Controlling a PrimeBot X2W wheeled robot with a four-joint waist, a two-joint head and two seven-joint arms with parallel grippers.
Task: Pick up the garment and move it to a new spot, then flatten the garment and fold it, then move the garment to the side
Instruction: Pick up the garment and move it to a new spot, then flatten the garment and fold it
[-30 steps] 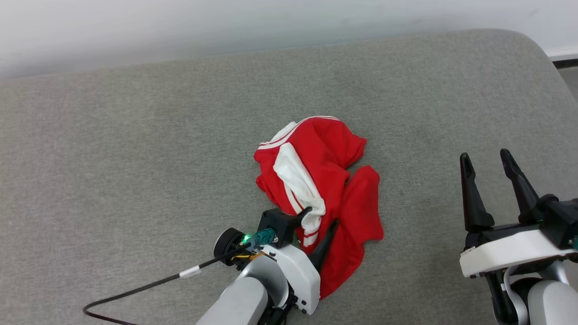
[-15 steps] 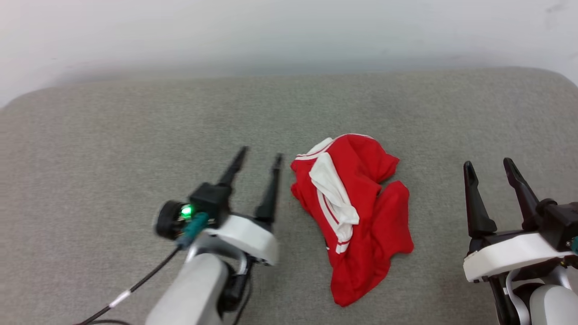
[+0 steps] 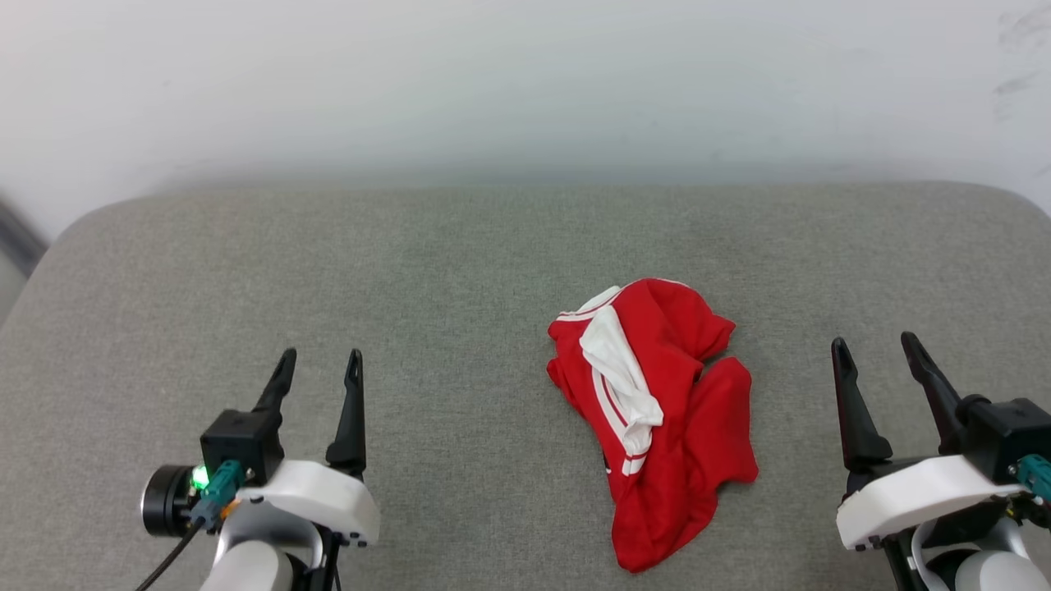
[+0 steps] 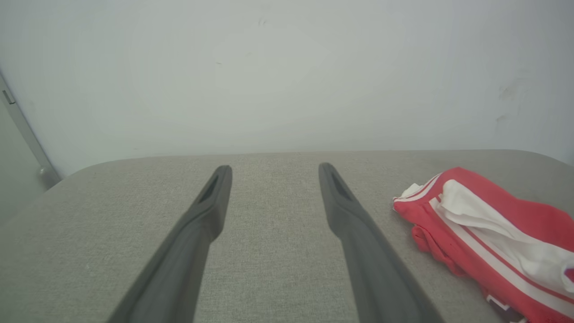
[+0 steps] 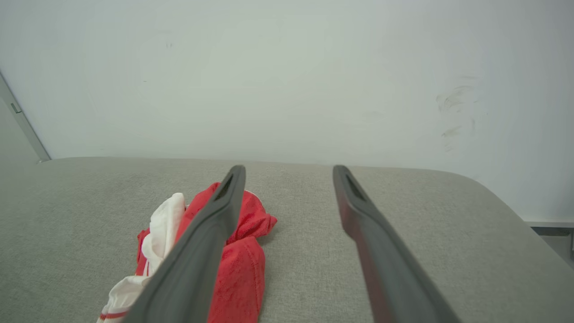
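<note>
The garment (image 3: 657, 427) lies crumpled on the grey cushion (image 3: 460, 271), right of centre and nearer its front edge. Left tool (image 3: 321, 355) and right tool (image 3: 874, 340) both stand wide and empty, flanking the garment without contact.

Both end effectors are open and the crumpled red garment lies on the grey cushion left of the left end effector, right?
No: the garment lies right of the left end effector, between it and the right end effector, per the head view. The rest holds.
</note>
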